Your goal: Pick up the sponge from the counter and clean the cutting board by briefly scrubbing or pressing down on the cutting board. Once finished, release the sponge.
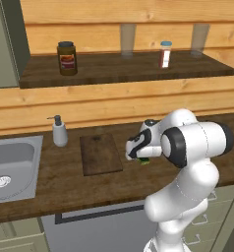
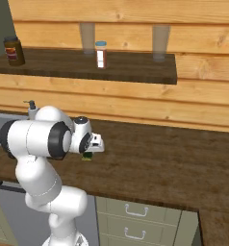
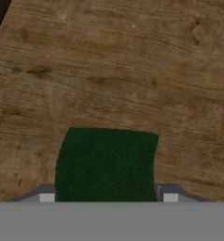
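Note:
The sponge (image 3: 107, 164) shows its dark green top between my two fingertips (image 3: 47, 197), which press against its left and right sides. My gripper (image 3: 108, 197) is shut on the sponge, low over the wood-plank counter (image 3: 132, 70). From the left base camera, the sponge (image 1: 143, 161) peeks out green and yellow beneath the hand, and the gripper (image 1: 139, 156) sits just right of the cutting board (image 1: 100, 153). The board lies flat and bare. From the right base camera, the sponge (image 2: 88, 156) hangs under the hand at the gripper (image 2: 90, 153).
A grey sink (image 1: 11, 167) is set in the counter at the left, with a soap dispenser (image 1: 59, 132) between it and the board. The higher shelf (image 1: 124, 69) carries a brown jar (image 1: 67, 58), a small bottle (image 1: 164, 54) and two glasses.

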